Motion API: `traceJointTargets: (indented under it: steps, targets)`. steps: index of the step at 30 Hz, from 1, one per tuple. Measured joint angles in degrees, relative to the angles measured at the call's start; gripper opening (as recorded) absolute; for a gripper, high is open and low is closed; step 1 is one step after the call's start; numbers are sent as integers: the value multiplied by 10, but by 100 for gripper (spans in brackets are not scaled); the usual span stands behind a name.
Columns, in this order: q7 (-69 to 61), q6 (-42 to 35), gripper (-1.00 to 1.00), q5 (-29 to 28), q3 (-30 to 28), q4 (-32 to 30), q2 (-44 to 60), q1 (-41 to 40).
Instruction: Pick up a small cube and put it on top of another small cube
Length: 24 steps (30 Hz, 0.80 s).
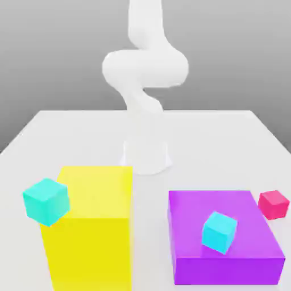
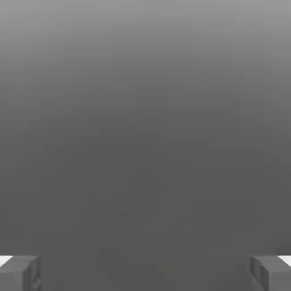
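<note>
The small cubes are in the exterior view. In the hand view my gripper is open: its two grey fingertips stand far apart at the picture's corners, with nothing between them and only plain grey background ahead. In the exterior view the white arm rises from its base at the middle of the white table and bends upward out of the picture.
A big yellow block stands at the exterior view's front left, with a cyan cube at its upper left corner. A wide purple block at the front right carries another cyan cube. A pink-red cube sits beside it.
</note>
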Motion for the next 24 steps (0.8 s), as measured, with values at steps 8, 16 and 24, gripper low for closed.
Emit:
traceJointTargets:
  steps: [8, 16, 24]
  targets:
    - [-141, 79, 0, -89, -84, -80, 124, -48]
    - [-313, 159, 0, -130, -197, -159, 243, -87]
    - [-565, 251, 0, -61, -314, -243, 371, -105]
